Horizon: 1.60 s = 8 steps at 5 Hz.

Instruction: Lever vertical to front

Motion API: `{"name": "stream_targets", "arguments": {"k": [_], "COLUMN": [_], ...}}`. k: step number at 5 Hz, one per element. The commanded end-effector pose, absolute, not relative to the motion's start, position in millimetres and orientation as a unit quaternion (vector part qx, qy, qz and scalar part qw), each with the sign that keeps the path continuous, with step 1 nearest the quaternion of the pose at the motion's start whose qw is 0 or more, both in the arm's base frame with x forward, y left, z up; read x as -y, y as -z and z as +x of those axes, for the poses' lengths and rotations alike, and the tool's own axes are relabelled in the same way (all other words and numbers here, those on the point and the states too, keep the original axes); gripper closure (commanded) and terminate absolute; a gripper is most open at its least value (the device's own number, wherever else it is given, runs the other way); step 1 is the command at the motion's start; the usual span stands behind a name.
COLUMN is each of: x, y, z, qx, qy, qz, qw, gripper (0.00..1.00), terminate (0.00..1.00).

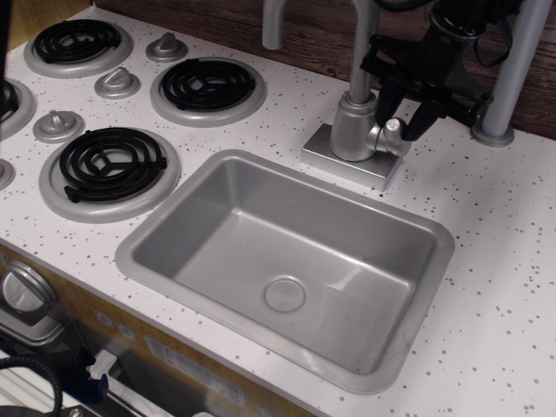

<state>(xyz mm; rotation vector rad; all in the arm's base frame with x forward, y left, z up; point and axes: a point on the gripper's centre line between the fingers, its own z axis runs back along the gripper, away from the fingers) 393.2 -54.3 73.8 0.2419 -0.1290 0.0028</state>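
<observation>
step: your black gripper (401, 109) straddles the small silver-grey plastic lever (398, 122), fingers spread, grip unclear | next: close, swing paddle toward near edge

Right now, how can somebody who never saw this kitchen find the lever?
Find the grey sink and the faucet behind it. On the faucet base's right side, a short stub carries the lever, between the fingers of the black end effector. Unlike the stove knobs, it sticks out sideways.

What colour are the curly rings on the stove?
Black coils on silver-grey plates, seen best in this one overhead view.
</observation>
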Motion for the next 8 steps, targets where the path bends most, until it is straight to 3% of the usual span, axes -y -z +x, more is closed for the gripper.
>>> {"name": "stream_targets", "arguments": {"k": [1, 4, 5, 8], "x": [38.2, 38.4, 40.0, 45.1], "y": [-72.2, -48.8, -59.9, -112.1], "z": [403.3, 405.2, 404.3, 379.1], "qx": [0.088, 0.098, 0.093, 0.071], "qy": [-0.002, 0.002, 0.000, -0.031], "qz": [0.075, 0.055, 0.069, 0.131], "qw": [0.993, 0.994, 0.993, 0.988], "gripper": [1.00, 1.00, 0.00, 0.00], "terminate": [0.00, 0.00, 0.00, 0.00]}}
